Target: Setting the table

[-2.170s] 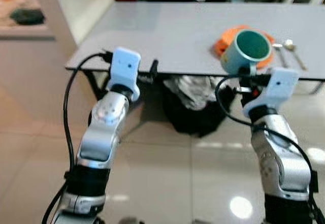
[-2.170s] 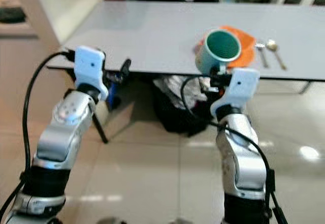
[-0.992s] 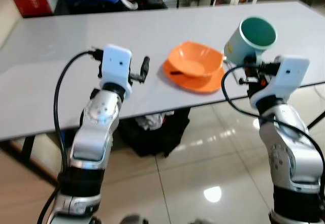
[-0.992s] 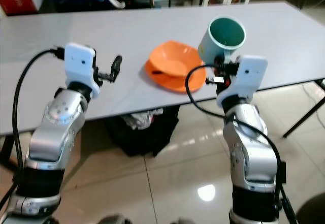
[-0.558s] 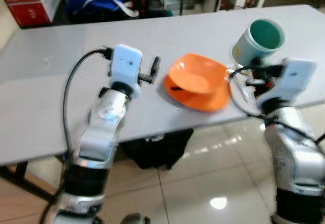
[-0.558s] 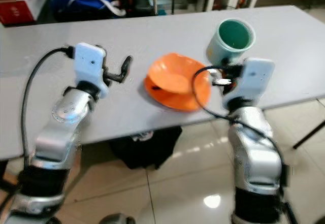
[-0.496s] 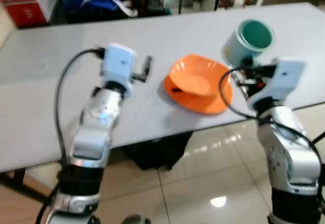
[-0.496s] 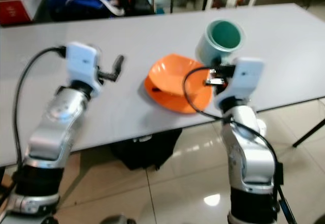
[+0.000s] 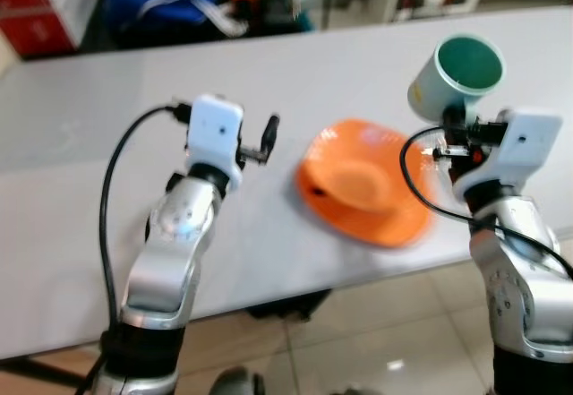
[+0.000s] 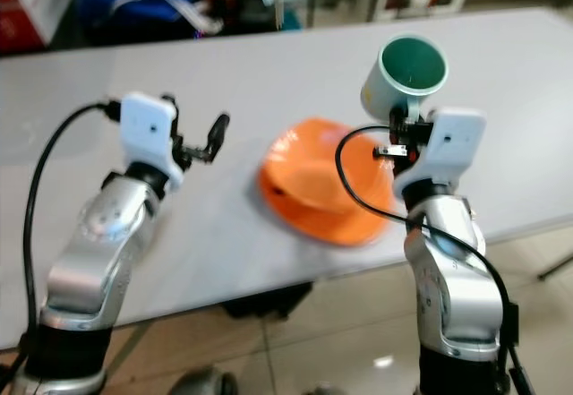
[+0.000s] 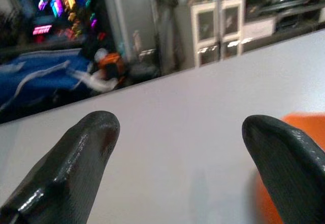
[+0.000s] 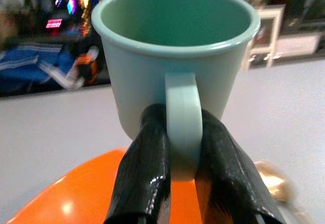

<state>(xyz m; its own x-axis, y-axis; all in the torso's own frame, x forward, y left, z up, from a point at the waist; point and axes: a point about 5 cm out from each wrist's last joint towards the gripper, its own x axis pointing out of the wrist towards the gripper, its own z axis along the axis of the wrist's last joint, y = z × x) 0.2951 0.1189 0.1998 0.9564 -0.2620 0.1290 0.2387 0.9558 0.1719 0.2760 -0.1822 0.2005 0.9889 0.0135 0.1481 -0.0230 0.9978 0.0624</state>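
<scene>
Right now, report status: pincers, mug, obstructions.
Right pincer shut on green mug handle, held above table. Left pincer open, empty, over table. Orange bowl on orange plate below mug.

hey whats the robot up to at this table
It is setting the table. The right gripper is shut on the handle of a green mug and holds it in the air above the grey table, beside an orange bowl resting on an orange plate. The left gripper is open with nothing in it, raised over the table.
</scene>
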